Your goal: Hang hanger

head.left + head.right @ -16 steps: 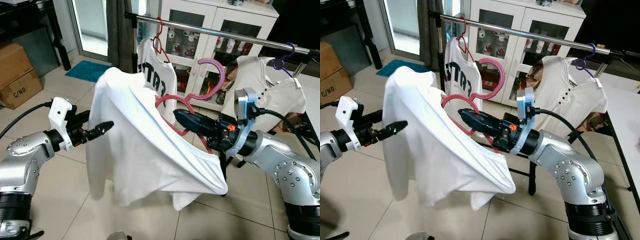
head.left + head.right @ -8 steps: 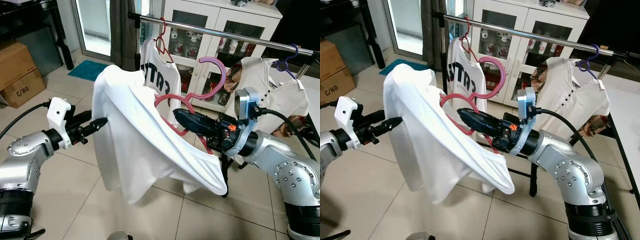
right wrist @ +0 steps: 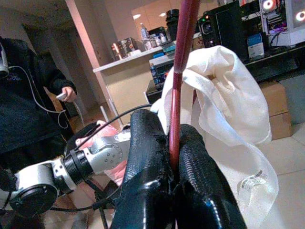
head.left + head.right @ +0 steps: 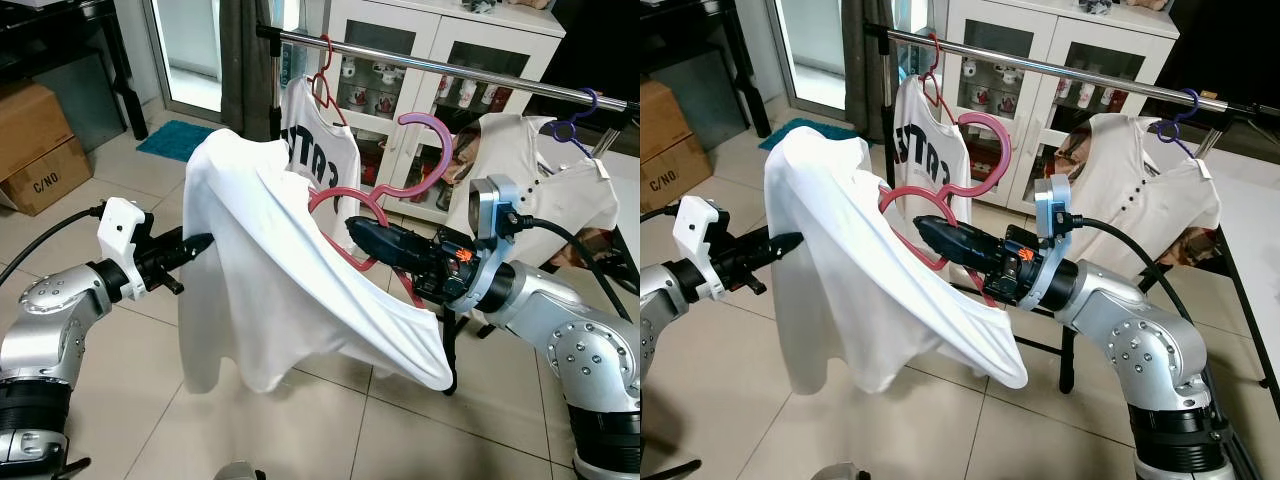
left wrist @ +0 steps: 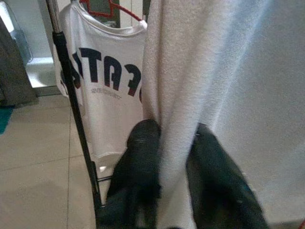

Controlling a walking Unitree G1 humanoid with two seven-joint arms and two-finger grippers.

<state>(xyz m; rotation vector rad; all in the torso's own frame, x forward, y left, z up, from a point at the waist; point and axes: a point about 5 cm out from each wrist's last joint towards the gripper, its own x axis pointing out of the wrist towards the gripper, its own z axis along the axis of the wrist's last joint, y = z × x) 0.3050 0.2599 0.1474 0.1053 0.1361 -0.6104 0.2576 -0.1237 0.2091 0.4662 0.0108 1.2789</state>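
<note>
A red-and-pink hanger (image 4: 345,200) with a pink hook (image 4: 428,150) carries a white T-shirt (image 4: 280,290) draped over it. My right gripper (image 4: 358,228) is shut on the hanger's red bar (image 3: 178,86), below and in front of the steel rail (image 4: 450,72). The hook is below the rail and apart from it. My left gripper (image 4: 203,241) is at the shirt's left edge. In the left wrist view a fold of the white cloth (image 5: 176,119) runs between its fingers (image 5: 140,157), which are still apart around it.
On the rail hang a lettered white shirt (image 4: 318,150) on a red hanger and a cream shirt (image 4: 540,170) on a purple hanger. A white glass cabinet (image 4: 400,50) stands behind. A cardboard box (image 4: 35,150) is far left. A person (image 3: 28,109) stands in the right wrist view.
The shirt's left side hangs about where it did, and my left gripper's tip has gone into the cloth edge. My right gripper and the hanger have barely moved.
</note>
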